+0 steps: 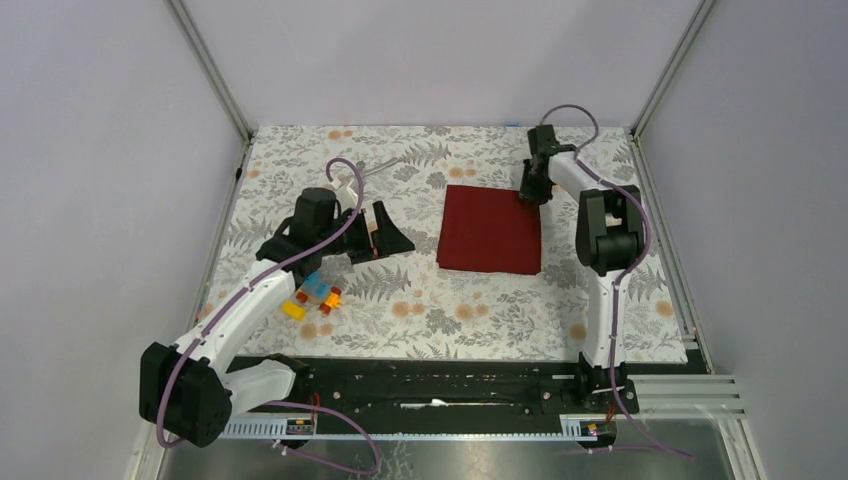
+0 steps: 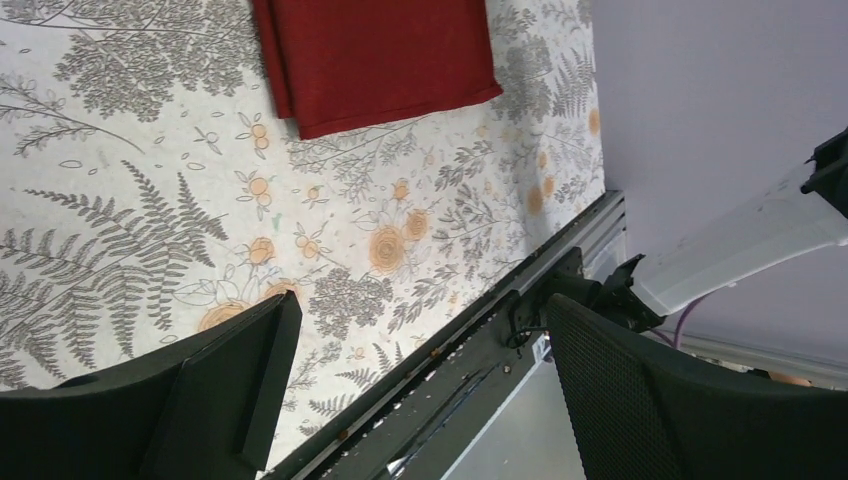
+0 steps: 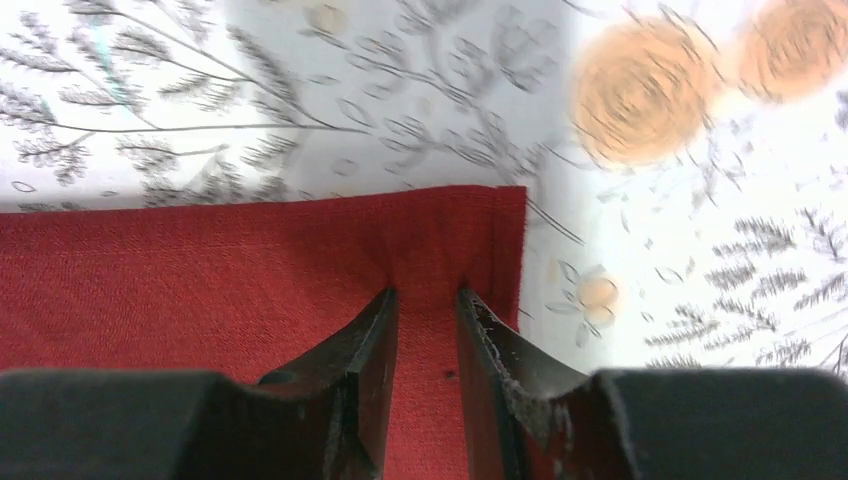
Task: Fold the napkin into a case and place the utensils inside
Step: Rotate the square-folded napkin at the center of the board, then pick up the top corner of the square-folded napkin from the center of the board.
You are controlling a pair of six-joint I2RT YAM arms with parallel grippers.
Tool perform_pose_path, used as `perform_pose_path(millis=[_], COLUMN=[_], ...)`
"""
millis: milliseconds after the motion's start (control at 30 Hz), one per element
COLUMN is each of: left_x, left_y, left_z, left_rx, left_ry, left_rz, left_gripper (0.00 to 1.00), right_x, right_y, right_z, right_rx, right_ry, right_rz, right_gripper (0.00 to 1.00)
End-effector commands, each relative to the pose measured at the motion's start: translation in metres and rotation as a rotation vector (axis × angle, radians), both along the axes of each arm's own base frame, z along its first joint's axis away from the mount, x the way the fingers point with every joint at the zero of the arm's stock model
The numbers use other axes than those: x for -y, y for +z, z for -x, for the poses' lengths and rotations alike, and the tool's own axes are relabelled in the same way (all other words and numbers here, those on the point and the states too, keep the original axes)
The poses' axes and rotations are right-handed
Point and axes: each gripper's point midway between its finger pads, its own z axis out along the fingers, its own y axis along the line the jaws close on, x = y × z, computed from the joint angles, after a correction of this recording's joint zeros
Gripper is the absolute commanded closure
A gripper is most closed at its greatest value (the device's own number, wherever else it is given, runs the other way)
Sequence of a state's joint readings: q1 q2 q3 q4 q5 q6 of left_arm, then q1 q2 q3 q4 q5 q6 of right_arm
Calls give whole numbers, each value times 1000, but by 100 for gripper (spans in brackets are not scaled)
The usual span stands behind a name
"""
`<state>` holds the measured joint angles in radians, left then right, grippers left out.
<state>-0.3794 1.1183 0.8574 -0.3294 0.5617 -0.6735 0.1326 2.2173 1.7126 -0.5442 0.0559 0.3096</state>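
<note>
The dark red napkin (image 1: 490,232) lies flat, folded to a rough square, at the table's middle; it also shows in the left wrist view (image 2: 385,55) and the right wrist view (image 3: 250,270). My right gripper (image 1: 530,195) is at its far right corner, jaws nearly closed, with the tips (image 3: 428,292) parting over the cloth. My left gripper (image 1: 375,235) is open and empty, left of the napkin and apart from it (image 2: 420,310). A slim silver utensil (image 1: 378,167) lies at the back left, partly hidden by the left arm's cable.
Small colourful toy blocks (image 1: 315,297) lie beside the left arm. The table has a floral cloth (image 1: 440,300). A black rail (image 1: 440,385) runs along the near edge, also seen in the left wrist view (image 2: 480,350). Grey walls close in three sides.
</note>
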Motion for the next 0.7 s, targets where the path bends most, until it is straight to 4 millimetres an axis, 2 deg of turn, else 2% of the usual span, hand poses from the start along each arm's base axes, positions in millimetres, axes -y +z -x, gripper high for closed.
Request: perform_pose_path(millis=[0, 100, 167, 233, 300, 367, 433, 533, 633, 667], left_x=[-6, 6, 21, 36, 52, 65, 74, 79, 82, 82], left_y=[-24, -38, -51, -68, -77, -91, -110, -138, -156, -162], left_z=[-10, -15, -19, -27, -41, -57, -73, -93, -106, -108], left_rx=[10, -29, -70, -112, -109, -105, -123, -143, -117, -118], left_ry=[37, 24, 0, -9, -15, -17, -15, -9, -25, -37], left_rz=[-57, -2, 28, 21, -13, -82, -159, -259, -309, -333], left_gripper=[1, 1, 1, 3, 7, 11, 16, 26, 26, 25], right_x=[-14, -24, -27, -28, -37, -44, -47, -37, -26, -17], right_y=[11, 37, 65, 75, 80, 77, 72, 59, 43, 41], right_z=[-2, 6, 18, 43, 67, 91, 113, 137, 154, 155], right_rx=[-22, 27, 71, 76, 88, 78, 80, 70, 47, 51], right_ry=[201, 240, 220, 210, 212, 185, 162, 105, 56, 25], right_rz=[233, 261, 231, 176, 57, -99, -249, -404, -490, -513], right_gripper=[65, 56, 42, 23, 16, 16, 20, 31, 43, 45])
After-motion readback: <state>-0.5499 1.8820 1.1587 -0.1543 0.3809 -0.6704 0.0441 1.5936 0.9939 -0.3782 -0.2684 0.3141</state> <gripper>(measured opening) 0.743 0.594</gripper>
